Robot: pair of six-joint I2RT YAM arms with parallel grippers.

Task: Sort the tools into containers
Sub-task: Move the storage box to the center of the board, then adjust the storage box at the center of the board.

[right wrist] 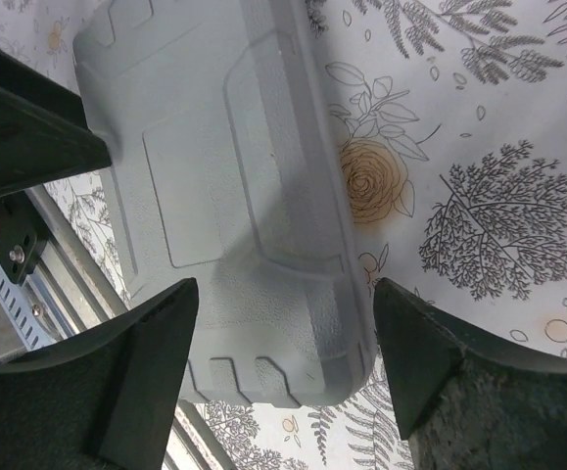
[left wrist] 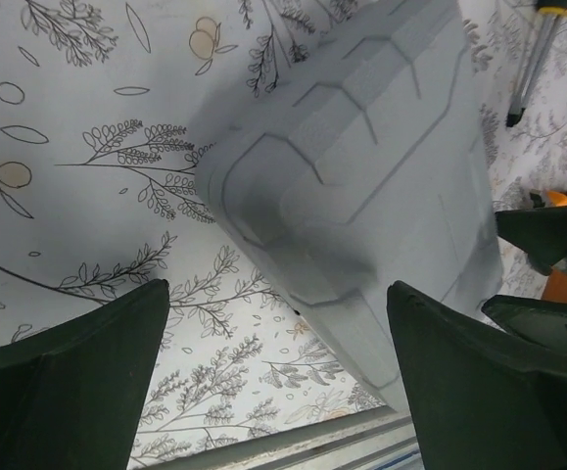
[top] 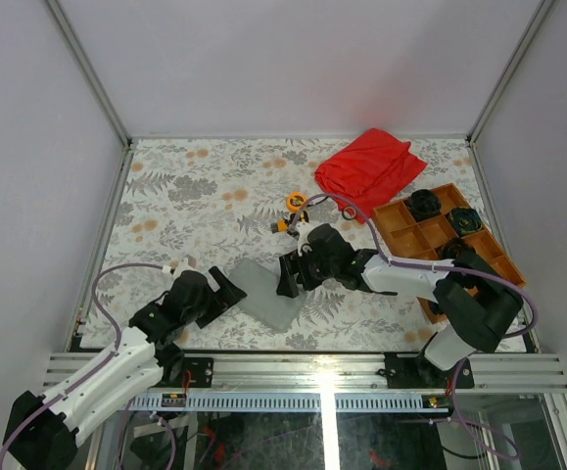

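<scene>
The grey containers (top: 268,292) lie flat as one case on the patterned table. My left gripper (top: 226,289) is open at the case's left end, with a case corner (left wrist: 361,196) between its fingers and nothing gripped. My right gripper (top: 291,276) is open at the right end, its fingers either side of the case's end (right wrist: 254,196). Of the tools, a round orange tape measure (top: 297,201) and a small orange-black piece (top: 285,225) lie behind the right gripper. Thin screwdriver shafts (left wrist: 533,54) show in the left wrist view.
A red cloth (top: 369,166) lies at the back right. An orange-brown divided tray (top: 415,235) with black round parts (top: 422,204) stands at the right edge. The metal rail (top: 312,367) runs along the near edge, close to the case.
</scene>
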